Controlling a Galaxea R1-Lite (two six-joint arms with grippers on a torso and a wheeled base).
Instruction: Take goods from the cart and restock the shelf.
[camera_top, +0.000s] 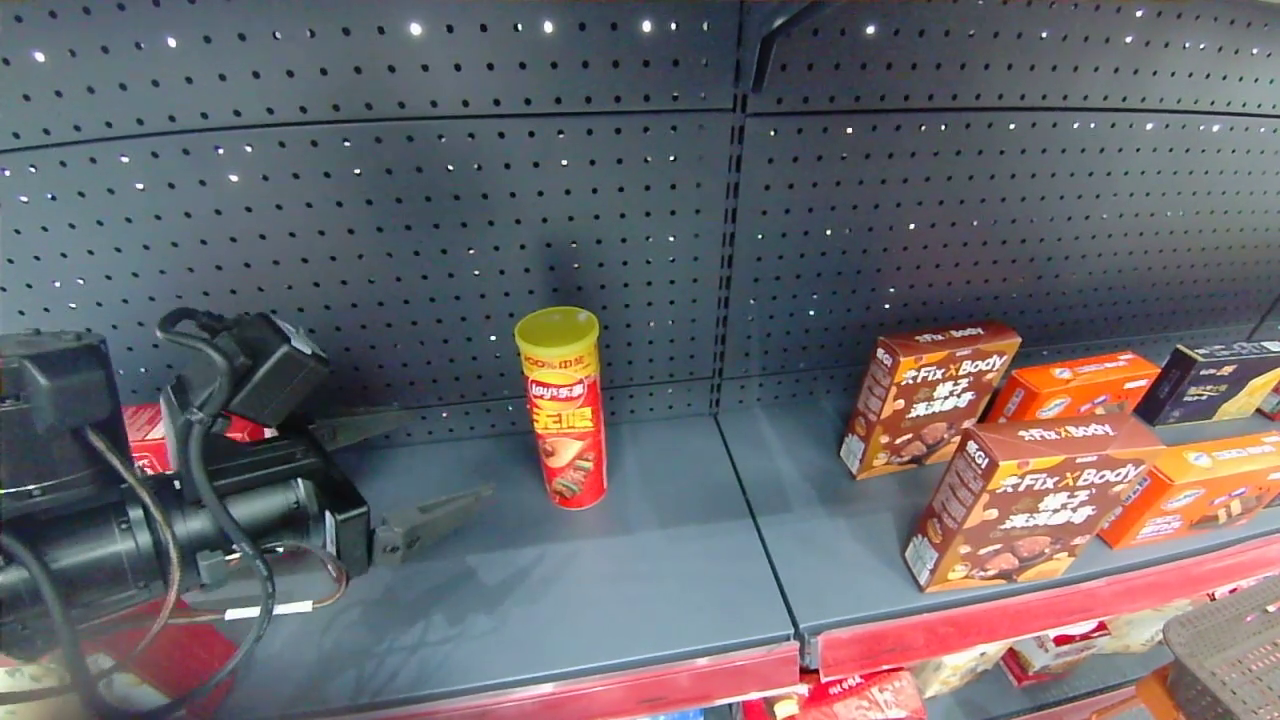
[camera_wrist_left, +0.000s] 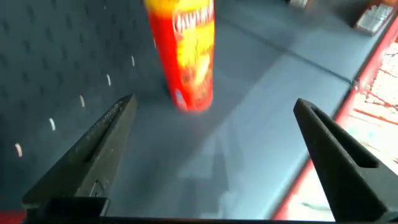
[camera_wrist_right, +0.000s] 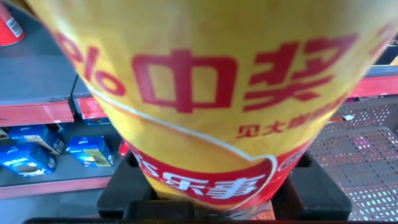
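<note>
One can (camera_top: 562, 405) upright on shelf (camera_top: 620, 570) beyond wide-open left tool (camera_top: 445, 452) | right tool (camera_wrist_right: 205, 208) clasps second can (camera_wrist_right: 199, 93)

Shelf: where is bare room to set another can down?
Bare shelf between the chip can and the brown boxes, and in front of the can to the red edge. The boxes crowd the right; the open left end effector sits left of the can.

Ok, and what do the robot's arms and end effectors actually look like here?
The left arm is black, with boxy housings, a round barrel, looping black cables, a thin brown wire and a white strip. The left end effector has two grey tapered fingers. The right end effector shows black blocky parts beside the can.
</note>
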